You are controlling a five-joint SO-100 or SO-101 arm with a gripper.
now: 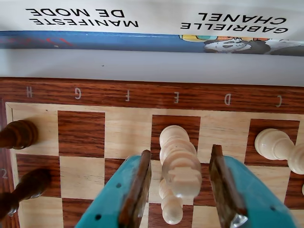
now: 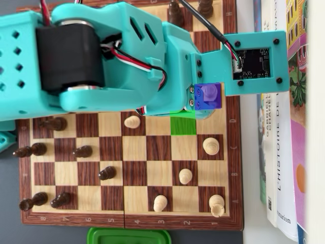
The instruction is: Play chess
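In the wrist view my gripper (image 1: pixel 181 153) is open over the wooden chessboard (image 1: pixel 80 135), its teal fingers (image 1: pixel 137 190) standing either side of a tall light piece (image 1: pixel 183 171) with a notched top. There is a gap on both sides and neither pad touches it. This piece stands in the E file, with another light piece (image 1: pixel 173 137) nearer to me. In the overhead view the teal arm (image 2: pixel 111 56) covers the board's upper half and hides the fingers. A blue-tinted patch (image 2: pixel 208 95) and a green-tinted square (image 2: pixel 183 125) show beside it.
Dark pieces (image 1: pixel 19 134) stand at the left in the wrist view and a light piece (image 1: pixel 273 143) at the right. Overhead, light pieces (image 2: pixel 210 146) dot the right half and dark ones (image 2: pixel 82 151) the left. Books (image 2: pixel 284 127) lie along the board's right edge, and a green object (image 2: pixel 127 236) lies below it.
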